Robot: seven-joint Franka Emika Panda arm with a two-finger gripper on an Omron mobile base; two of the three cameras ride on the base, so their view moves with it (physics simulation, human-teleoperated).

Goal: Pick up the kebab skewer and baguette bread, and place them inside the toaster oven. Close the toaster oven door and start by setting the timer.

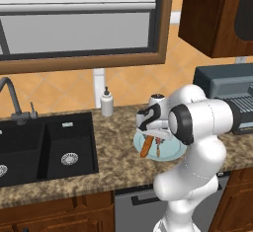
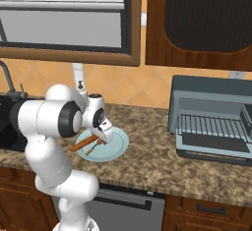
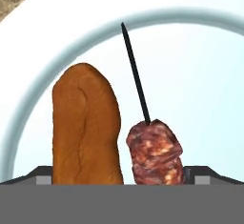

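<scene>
A pale blue plate on the granite counter holds the orange-brown baguette bread and, just beside it, the kebab skewer with its thin dark stick pointing away. My gripper hangs open right above the plate, one fingertip outside the bread and the other outside the meat. From the base, the gripper covers the upper ends of the baguette and the skewer. To the right, the toaster oven shows its wire rack, and the toaster oven door is folded down flat.
A black double sink with a faucet fills the counter's left part, and a white soap dispenser stands by the wall. Dark wood cabinets hang above the oven. Bare granite lies between plate and oven.
</scene>
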